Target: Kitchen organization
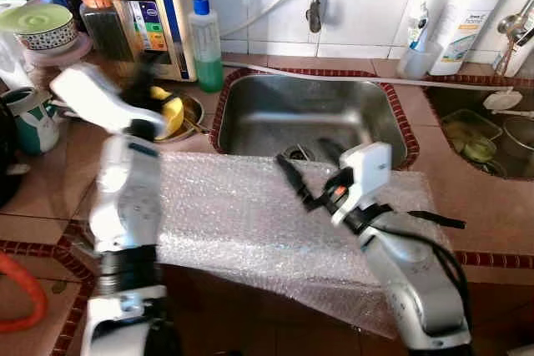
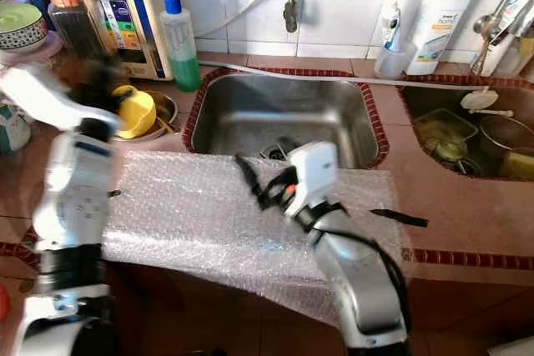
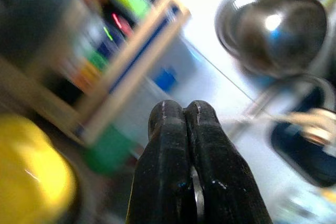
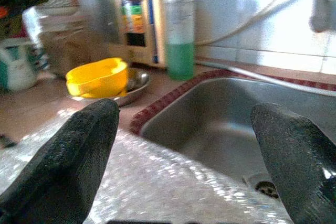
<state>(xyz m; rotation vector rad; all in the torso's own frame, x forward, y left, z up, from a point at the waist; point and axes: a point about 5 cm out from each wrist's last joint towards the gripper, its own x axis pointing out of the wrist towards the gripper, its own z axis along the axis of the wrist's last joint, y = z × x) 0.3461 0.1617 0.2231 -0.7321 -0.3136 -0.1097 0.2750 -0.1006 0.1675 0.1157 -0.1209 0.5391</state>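
Steel sink sits behind a bubble wrap sheet spread over the counter edge. Right gripper hovers above it, fingers spread wide; left gripper, pressed closed, nears the yellow bowl. Bottle labels are unreadable.

You have free room over the bubble wrap and the sink; the yellow bowl and green bottle crowd the counter's left.
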